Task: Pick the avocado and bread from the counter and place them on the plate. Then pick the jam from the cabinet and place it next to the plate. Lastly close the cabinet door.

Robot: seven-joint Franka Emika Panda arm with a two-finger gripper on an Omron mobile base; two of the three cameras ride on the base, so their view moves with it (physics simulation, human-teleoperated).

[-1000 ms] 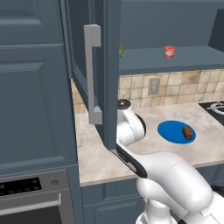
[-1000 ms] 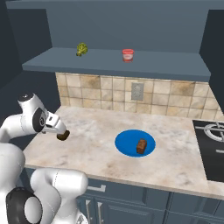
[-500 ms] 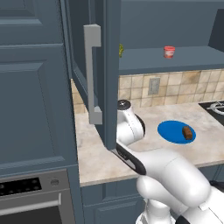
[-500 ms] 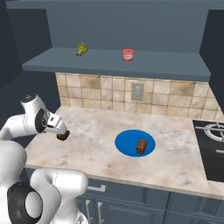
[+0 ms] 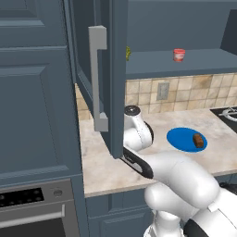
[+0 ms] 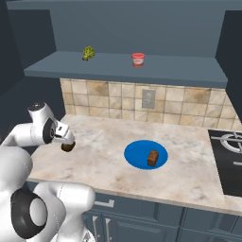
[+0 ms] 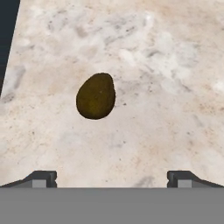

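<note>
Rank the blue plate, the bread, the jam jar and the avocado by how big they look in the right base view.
1. blue plate, plainly the largest.
2. bread, jam jar and avocado look about alike. The jar sits farther back on the shelf and the avocado is partly hidden by the hand, so I won't rank them.

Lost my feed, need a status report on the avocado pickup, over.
Tool open, above avocado, not touching. Bread on plate. Nothing in the way.
</note>
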